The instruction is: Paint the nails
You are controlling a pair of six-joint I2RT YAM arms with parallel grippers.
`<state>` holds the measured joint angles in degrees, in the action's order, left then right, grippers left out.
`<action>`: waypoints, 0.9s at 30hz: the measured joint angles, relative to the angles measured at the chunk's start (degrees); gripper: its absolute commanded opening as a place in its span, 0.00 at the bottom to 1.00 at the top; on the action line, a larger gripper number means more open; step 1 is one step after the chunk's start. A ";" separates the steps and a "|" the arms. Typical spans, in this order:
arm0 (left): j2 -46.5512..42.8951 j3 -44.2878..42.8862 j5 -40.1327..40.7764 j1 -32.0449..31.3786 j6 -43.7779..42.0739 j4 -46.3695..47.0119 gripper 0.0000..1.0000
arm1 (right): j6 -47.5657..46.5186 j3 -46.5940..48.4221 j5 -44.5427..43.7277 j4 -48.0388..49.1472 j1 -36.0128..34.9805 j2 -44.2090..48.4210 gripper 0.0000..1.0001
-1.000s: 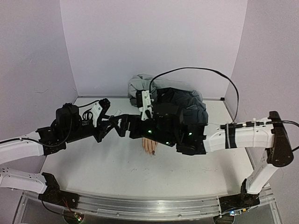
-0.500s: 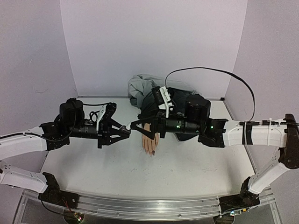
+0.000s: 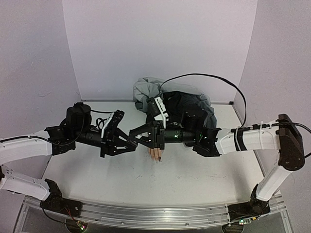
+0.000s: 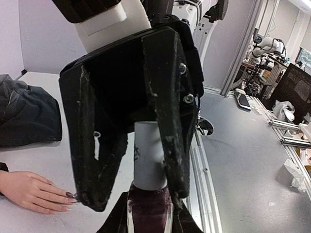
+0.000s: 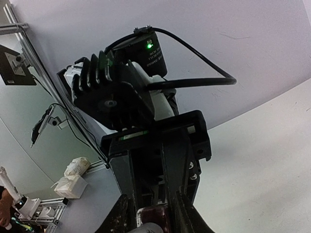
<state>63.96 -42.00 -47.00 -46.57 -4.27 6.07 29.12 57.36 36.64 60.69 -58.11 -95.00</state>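
The pale mannequin hand [image 3: 155, 152] lies palm down mid-table, and some of its nails [image 3: 159, 159] are dark. The left wrist view shows the hand [image 4: 26, 190] and a dark nail [image 4: 71, 195] at lower left. Just left of the hand and above the table, my left gripper [image 3: 127, 141] is shut on the dark maroon polish bottle [image 4: 148, 211]. From the opposite side, my right gripper [image 3: 138, 134] meets it, its fingers [image 4: 172, 121] closed around the bottle's white cap [image 4: 149, 160]. In the right wrist view the bottle [image 5: 156, 216] sits between my right gripper [image 5: 153, 219] jaws.
A heap of grey and dark cloth [image 3: 171, 99] lies at the back of the table behind the hand, also seen as dark cloth [image 4: 29, 116] in the left wrist view. Lilac walls enclose three sides. A black cable [image 3: 209, 77] arcs over the right arm.
My right gripper has stayed close to the left gripper, at the bottle's cap. The left gripper kept hold of the bottle and shifted slightly right.
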 measured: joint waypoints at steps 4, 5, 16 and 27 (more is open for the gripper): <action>0.00 0.00 -0.70 0.00 0.11 0.33 0.00 | 1.36 0.22 0.24 1.57 0.00 -0.50 0.38; 0.00 0.00 -0.83 0.00 0.11 0.42 0.00 | 1.66 0.31 0.26 1.86 0.00 -0.59 0.37; 0.07 -0.39 3.45 0.28 3.52 -0.42 0.00 | 4.28 0.63 -1.53 6.19 0.24 -2.23 0.00; -5.77 1.97 36.50 0.39 -2.84 -6.05 0.00 | 20.57 17.92 -32.35 -10.21 -4.04 -13.09 0.00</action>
<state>58.19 -40.03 -10.50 -46.17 -7.11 0.01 49.69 75.29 4.29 50.48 -62.15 -108.09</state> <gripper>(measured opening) 0.211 0.152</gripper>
